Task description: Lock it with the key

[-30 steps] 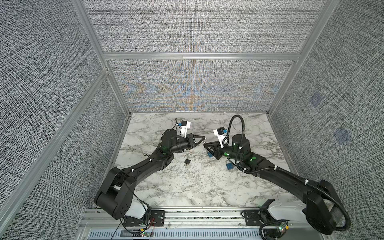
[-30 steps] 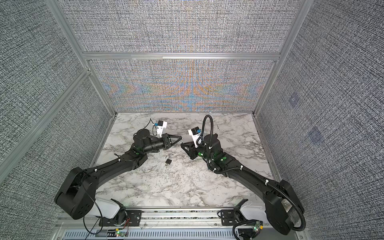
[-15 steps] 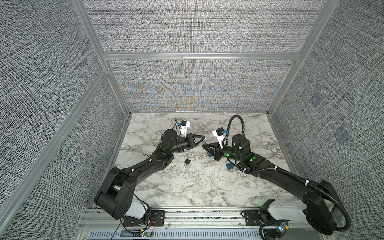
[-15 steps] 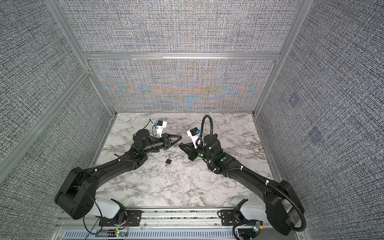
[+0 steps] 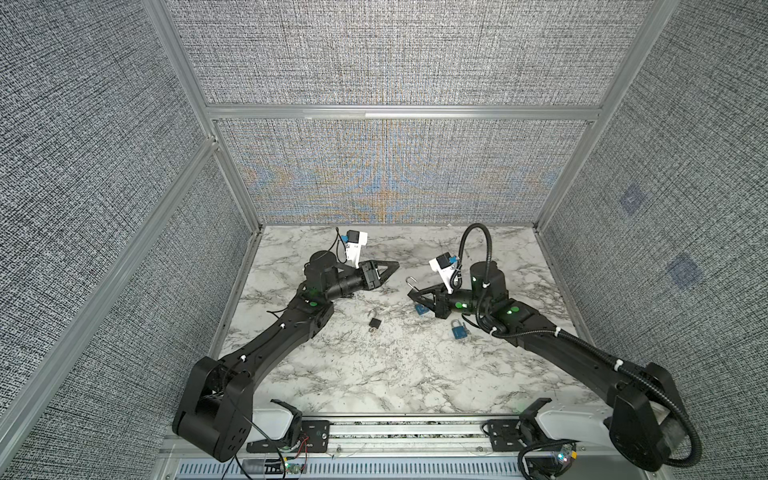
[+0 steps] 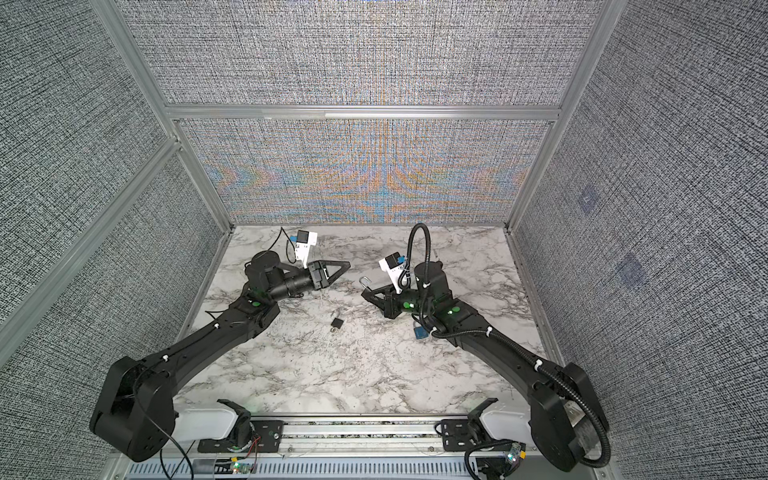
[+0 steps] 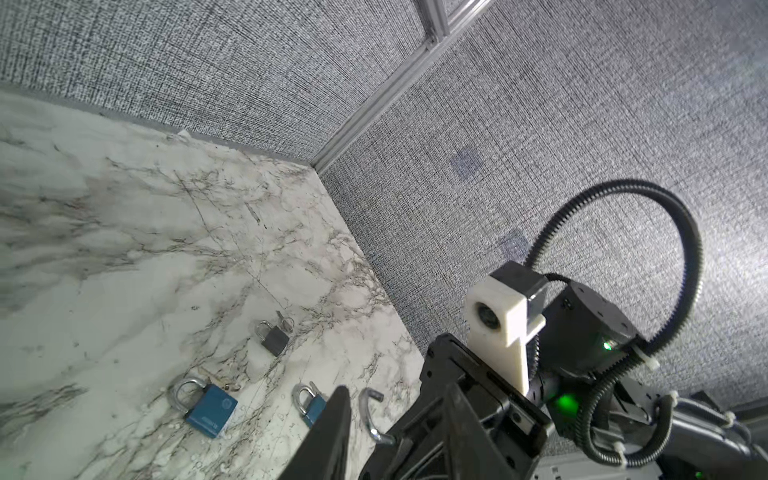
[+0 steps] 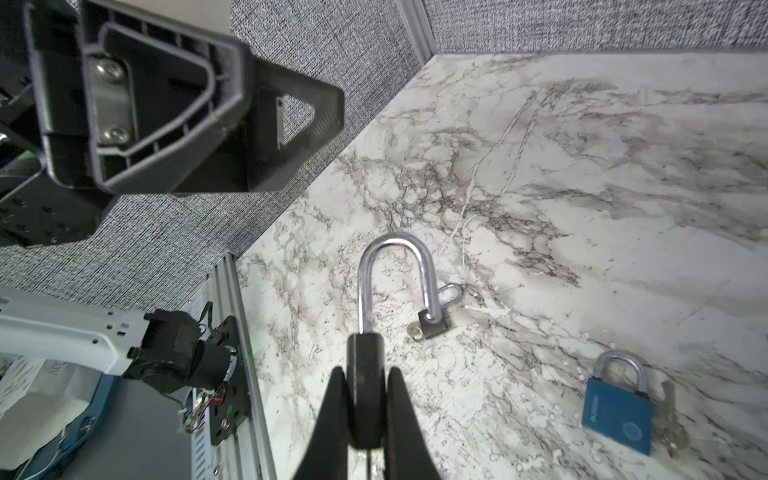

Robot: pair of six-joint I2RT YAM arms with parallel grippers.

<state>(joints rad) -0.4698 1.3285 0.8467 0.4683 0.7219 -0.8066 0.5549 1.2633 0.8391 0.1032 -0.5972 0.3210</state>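
**Padlock** [image 8: 365,353]: its black body is pinched edgewise in the clenched right claw [image 8: 365,399] and held clear of the surface [image 5: 374,374]. Its shackle [image 8: 395,266] stands sprung open, with the free leg out of the body. No key is discernible in the padlock or in either claw. The left claw [image 5: 394,266] hovers facing the padlock's shackle end, near it but apart. Its jaws are parted.

On the surface near the padlock lie a black lock [image 5: 375,323], a blue lock [image 7: 210,409] with a loose key [image 7: 226,385] beside it, and a second blue lock [image 7: 309,405].

Likely faults:
- A push on the shackle, or a key thrust, may pivot the narrowly pinched body out of the grip.
- A key from another lock would not turn.
- The facing claws may collide.
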